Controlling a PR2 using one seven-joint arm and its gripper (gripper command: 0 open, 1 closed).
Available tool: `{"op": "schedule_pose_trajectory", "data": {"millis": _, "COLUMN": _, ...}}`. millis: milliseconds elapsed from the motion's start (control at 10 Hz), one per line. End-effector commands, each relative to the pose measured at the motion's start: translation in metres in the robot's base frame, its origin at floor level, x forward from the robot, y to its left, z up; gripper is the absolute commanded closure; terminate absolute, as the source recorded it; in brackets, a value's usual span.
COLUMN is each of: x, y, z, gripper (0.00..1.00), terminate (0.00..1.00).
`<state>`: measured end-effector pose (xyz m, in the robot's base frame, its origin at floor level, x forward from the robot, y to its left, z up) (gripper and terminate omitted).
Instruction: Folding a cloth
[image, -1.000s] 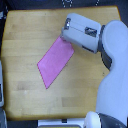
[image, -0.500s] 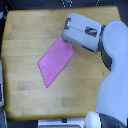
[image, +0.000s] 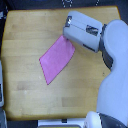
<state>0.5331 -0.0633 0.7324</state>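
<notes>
One cloth (image: 56, 60) lies partly on the table (image: 25, 35), a long slanted piece running from its low point at centre-left up toward the arm, its upper end raised presumably so a corner can be carried across. At its upper-right corner sits the gripper (image: 69, 40), prob. placed there for the fold's 1st grab. The raised end suggests the fingers are pinching fabric.

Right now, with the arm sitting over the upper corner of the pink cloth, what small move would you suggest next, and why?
Probably draw that corner toward the opposite lower corner. The cloth's lower part lies on the wooden table, and the gripper covers its raised upper end. The arm's housing hides the fingers, so I would confirm the grasp first.
</notes>
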Motion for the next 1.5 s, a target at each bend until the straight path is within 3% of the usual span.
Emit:
{"op": "schedule_pose_trajectory", "data": {"millis": 0, "x": 0.000, "y": -0.011, "z": 0.050, "gripper": 1.00, "terminate": 0.00}}
{"op": "schedule_pose_trajectory", "data": {"millis": 100, "x": -0.009, "y": -0.009, "z": 0.064, "gripper": 1.00, "terminate": 0.00}}
{"op": "schedule_pose_trajectory", "data": {"millis": 200, "x": -0.033, "y": 0.000, "z": 0.077, "gripper": 1.00, "terminate": 0.00}}
{"op": "schedule_pose_trajectory", "data": {"millis": 300, "x": -0.037, "y": 0.001, "z": 0.078, "gripper": 1.00, "terminate": 0.00}}
{"op": "schedule_pose_trajectory", "data": {"millis": 400, "x": -0.062, "y": 0.012, "z": 0.084, "gripper": 1.00, "terminate": 0.00}}
{"op": "schedule_pose_trajectory", "data": {"millis": 700, "x": -0.096, "y": 0.064, "z": 0.086, "gripper": 1.00, "terminate": 0.00}}
{"op": "schedule_pose_trajectory", "data": {"millis": 1400, "x": -0.087, "y": 0.190, "z": 0.061, "gripper": 1.00, "terminate": 0.00}}
